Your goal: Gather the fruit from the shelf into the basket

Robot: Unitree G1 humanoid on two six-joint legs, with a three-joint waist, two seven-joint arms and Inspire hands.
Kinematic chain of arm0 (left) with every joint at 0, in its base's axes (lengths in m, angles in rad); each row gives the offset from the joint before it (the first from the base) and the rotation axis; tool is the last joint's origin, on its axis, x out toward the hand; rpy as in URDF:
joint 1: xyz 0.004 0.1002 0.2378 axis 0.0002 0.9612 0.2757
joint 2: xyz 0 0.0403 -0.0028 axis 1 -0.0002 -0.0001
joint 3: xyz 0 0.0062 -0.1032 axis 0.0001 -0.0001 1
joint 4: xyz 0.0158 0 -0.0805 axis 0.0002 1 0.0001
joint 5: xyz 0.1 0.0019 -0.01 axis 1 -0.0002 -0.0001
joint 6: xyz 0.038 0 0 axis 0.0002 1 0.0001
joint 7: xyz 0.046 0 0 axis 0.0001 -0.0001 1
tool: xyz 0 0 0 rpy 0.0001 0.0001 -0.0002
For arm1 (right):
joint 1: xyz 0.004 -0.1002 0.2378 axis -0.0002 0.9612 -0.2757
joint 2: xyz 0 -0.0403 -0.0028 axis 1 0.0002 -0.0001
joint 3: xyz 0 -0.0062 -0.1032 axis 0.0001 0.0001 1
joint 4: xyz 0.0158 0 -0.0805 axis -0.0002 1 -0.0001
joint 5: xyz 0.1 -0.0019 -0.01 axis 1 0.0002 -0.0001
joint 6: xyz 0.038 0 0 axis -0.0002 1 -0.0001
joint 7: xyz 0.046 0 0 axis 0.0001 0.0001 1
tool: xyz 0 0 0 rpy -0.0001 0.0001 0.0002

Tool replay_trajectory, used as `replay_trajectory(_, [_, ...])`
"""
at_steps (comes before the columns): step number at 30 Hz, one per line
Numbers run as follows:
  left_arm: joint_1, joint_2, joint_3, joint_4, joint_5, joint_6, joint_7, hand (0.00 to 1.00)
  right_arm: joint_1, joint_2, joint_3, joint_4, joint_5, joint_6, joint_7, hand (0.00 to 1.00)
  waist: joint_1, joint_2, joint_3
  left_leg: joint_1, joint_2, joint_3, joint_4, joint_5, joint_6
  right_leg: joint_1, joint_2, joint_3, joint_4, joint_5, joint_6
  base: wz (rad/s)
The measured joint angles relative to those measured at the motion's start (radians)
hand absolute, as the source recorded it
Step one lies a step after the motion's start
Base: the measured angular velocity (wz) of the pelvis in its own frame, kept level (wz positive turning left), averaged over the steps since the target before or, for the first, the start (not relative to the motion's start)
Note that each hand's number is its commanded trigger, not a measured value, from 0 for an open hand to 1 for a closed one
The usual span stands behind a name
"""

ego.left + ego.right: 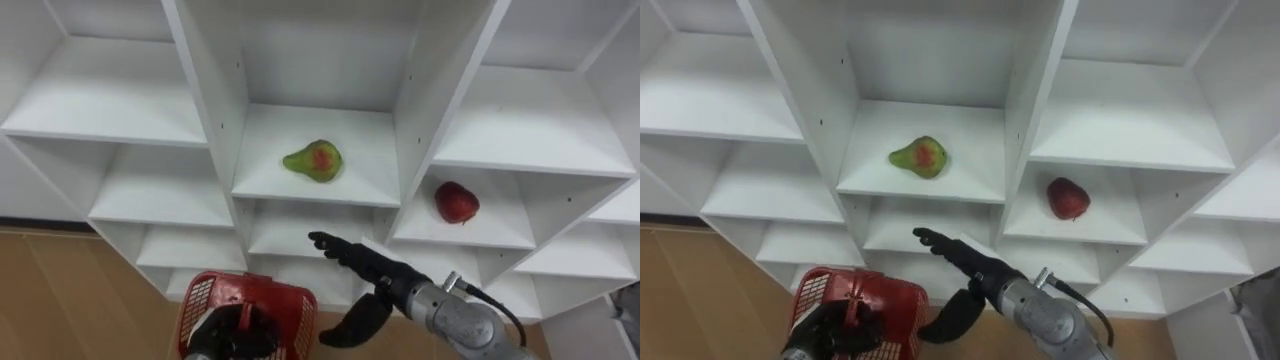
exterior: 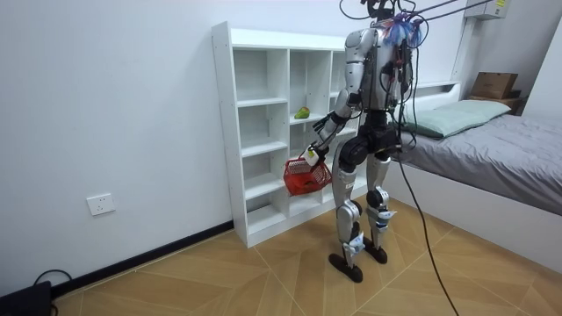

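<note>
Below the pear [image 1: 313, 160], the right hand [image 1: 378, 272] stretches straight fingers [image 1: 335, 247], empty; the left hand [image 1: 235, 335] clasps the basket [image 1: 292, 296].

A white open-fronted wooden shelving unit [image 1: 530, 130] stands on a brown wooden parquet floor [image 2: 263, 272] against the wall. On a board in its middle column lies a green pear with a red blush [image 1: 313, 160], on its side. In the next column to the right, one board lower, rests a dark red round apple [image 1: 456, 203].

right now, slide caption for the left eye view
Open right hand stretched toward pear on shelf; left hand grips red basket.
</note>
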Motion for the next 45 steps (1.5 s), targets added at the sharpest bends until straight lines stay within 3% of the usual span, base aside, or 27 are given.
replay_trajectory(7, [0.029,0.001,0.032,0.002,0.000,0.000,0.020,1.00,0.025,0.000,-0.005,-0.092,0.000,0.002,-0.002,0.00,-0.002,-0.012,0.0019,0.015,0.001,0.000,-0.001,0.000,0.000,0.020,0.000,-0.001,-0.005,0.000,0.000,0.00])
replay_trajectory(18, [0.046,0.002,0.088,0.040,0.060,0.000,0.022,1.00,0.025,0.006,-0.046,-0.170,-0.005,0.003,-0.007,0.00,0.001,-0.003,0.0028,0.035,-0.001,-0.011,-0.003,-0.003,-0.003,0.049,0.005,-0.008,-0.008,0.001,-0.001,0.02])
replay_trajectory(21, [0.055,0.001,0.088,0.051,0.069,0.000,0.032,1.00,0.023,0.006,-0.052,-0.177,-0.006,0.002,-0.023,0.00,0.001,0.000,-0.0025,0.038,-0.002,-0.014,-0.006,-0.003,-0.003,0.055,0.005,-0.014,-0.012,0.001,-0.001,0.03])
replay_trajectory(31, [0.082,-0.007,0.122,0.070,0.108,0.000,0.031,1.00,0.023,0.006,-0.053,-0.257,-0.013,0.002,-0.057,0.00,0.020,-0.001,-0.0068,0.042,-0.003,-0.035,0.000,-0.001,-0.005,0.074,0.004,-0.041,-0.021,0.002,-0.002,0.06])
replay_trajectory(35, [0.085,-0.007,0.151,0.069,0.133,0.000,0.019,1.00,0.023,0.007,-0.052,-0.286,-0.009,0.002,-0.067,0.00,0.028,-0.019,-0.0014,0.055,-0.006,-0.055,-0.005,-0.002,-0.006,0.101,0.003,-0.059,-0.030,0.001,-0.001,0.15])
replay_trajectory(39, [0.102,-0.003,0.173,0.069,0.153,0.000,0.015,1.00,0.022,0.007,-0.061,-0.288,0.012,0.002,-0.109,0.00,0.046,-0.048,-0.0093,0.058,-0.007,-0.070,-0.005,-0.001,-0.007,0.117,0.004,-0.082,-0.042,0.001,-0.001,0.15])
replay_trajectory(45, [0.105,0.003,0.247,0.069,0.235,0.000,0.016,1.00,-0.010,0.006,-0.124,-0.303,0.011,-0.002,-0.169,0.00,0.077,-0.077,-0.0024,0.057,-0.007,-0.091,-0.002,0.001,-0.010,0.124,0.005,-0.097,-0.042,0.001,-0.001,0.08])
